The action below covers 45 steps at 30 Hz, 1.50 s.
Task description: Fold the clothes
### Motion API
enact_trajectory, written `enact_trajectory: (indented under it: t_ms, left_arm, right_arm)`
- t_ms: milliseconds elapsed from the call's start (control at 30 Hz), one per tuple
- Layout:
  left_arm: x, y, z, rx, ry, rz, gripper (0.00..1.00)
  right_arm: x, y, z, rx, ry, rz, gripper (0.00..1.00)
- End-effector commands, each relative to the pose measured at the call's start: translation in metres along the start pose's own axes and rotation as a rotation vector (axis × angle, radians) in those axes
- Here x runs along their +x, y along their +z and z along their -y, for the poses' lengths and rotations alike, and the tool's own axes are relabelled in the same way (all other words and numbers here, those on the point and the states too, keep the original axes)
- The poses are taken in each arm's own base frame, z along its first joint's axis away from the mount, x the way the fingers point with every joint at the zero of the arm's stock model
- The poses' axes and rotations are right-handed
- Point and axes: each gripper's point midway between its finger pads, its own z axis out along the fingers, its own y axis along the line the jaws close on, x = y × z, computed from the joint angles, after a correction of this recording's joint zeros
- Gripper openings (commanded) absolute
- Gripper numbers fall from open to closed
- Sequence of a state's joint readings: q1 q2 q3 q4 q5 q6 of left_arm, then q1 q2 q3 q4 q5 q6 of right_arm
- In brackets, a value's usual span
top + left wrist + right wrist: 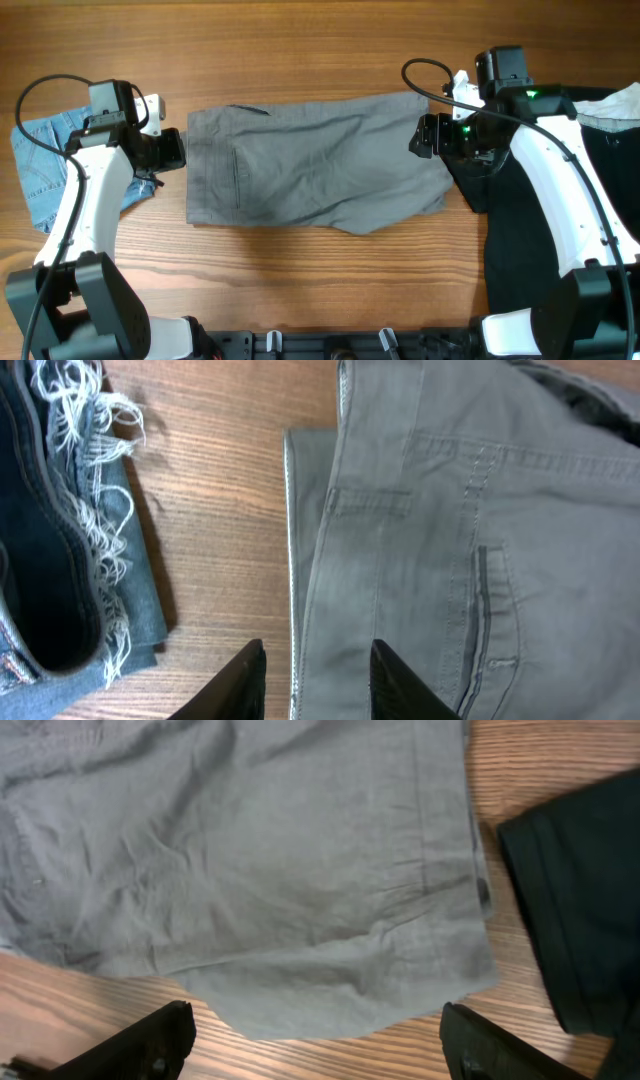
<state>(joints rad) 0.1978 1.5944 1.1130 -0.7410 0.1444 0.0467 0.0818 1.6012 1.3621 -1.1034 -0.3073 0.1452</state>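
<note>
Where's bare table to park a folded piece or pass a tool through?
Two free patches of table: the strip behind the trousers, along the far edge, and the strip in front of them, between the arm bases. Crowded: shorts and left tool to the trousers' left, black garment and right tool to their right.

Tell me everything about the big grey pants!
The grey trousers lie flat and wrinkled on the wooden table, looking like soft cotton. They seem folded into a wide block. The waistband end, with a belt loop and slit pocket, points toward the left gripper; the other end lies near a black garment.
</note>
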Motion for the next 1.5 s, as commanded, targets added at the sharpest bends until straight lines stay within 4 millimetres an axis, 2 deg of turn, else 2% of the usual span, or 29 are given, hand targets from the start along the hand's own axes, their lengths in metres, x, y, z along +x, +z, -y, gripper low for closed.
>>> enact_trajectory:
  t_ms: [0,100,200,300,367,433,500,600,700,833,967,1033,1167,1267,1333,1400,1467]
  left_arm:
    - [-0.012,-0.007,0.007,0.039,0.005,0.057,0.42]
    - [-0.029,-0.006,0.008,0.047,0.016,0.122,0.56]
    - [-0.048,0.002,0.007,0.048,0.027,0.186,0.68]
    - [-0.064,0.019,0.007,0.061,0.036,0.227,0.72]
    - [-0.067,0.036,0.014,0.115,0.042,0.224,0.73]
    - [-0.067,0.054,0.019,0.16,0.045,0.213,0.72]
    - [-0.068,0.071,0.025,0.212,0.05,0.21,0.72]
    - [-0.072,0.087,0.032,0.271,0.061,0.223,0.69]
    - [-0.072,0.1,0.031,0.273,0.061,0.224,0.6]
    - [-0.069,0.105,0.03,0.273,0.059,0.213,0.47]
    - [-0.072,0.102,0.031,0.278,0.062,0.225,0.09]
    - [-0.075,0.096,0.036,0.302,0.063,0.235,0.04]
    - [-0.084,0.073,0.04,0.305,0.075,0.279,0.04]
    - [-0.087,0.06,0.042,0.305,0.08,0.294,0.04]
    - [-0.086,0.054,0.043,0.305,0.079,0.291,0.04]
    - [-0.082,0.052,0.043,0.304,0.074,0.278,0.04]
    - [-0.079,0.052,0.043,0.305,0.071,0.264,0.04]
  right_arm:
    - [-0.003,-0.008,0.005,0.038,0.015,0.03,0.84]
    - [-0.012,-0.008,0.002,0.026,-0.027,0.066,0.87]
    - [-0.042,-0.011,-0.005,0.008,-0.125,0.185,0.89]
    - [-0.08,-0.016,-0.011,-0.007,-0.161,0.334,0.89]
    - [-0.098,-0.016,-0.014,-0.015,-0.176,0.398,0.87]
    - [-0.112,-0.011,-0.011,-0.004,-0.172,0.434,0.86]
    - [-0.122,-0.001,0.0,0.038,-0.135,0.445,0.84]
    - [-0.124,0.016,0.006,0.046,-0.113,0.419,0.83]
    - [-0.121,0.035,0.013,0.053,-0.1,0.373,0.84]
    - [-0.119,0.053,0.019,0.059,-0.092,0.338,0.84]
    - [-0.117,0.083,0.03,0.074,-0.077,0.286,0.84]
    - [-0.112,0.104,0.04,0.096,-0.064,0.242,0.84]
    - [-0.103,0.131,0.05,0.105,-0.054,0.179,0.87]
    - [-0.111,0.132,0.049,0.099,-0.063,0.211,0.73]
    - [-0.119,0.13,0.039,0.052,-0.104,0.24,0.42]
    - [-0.118,0.13,0.028,-0.007,-0.14,0.237,0.29]
    - [-0.117,0.129,0.028,-0.007,-0.138,0.232,0.18]
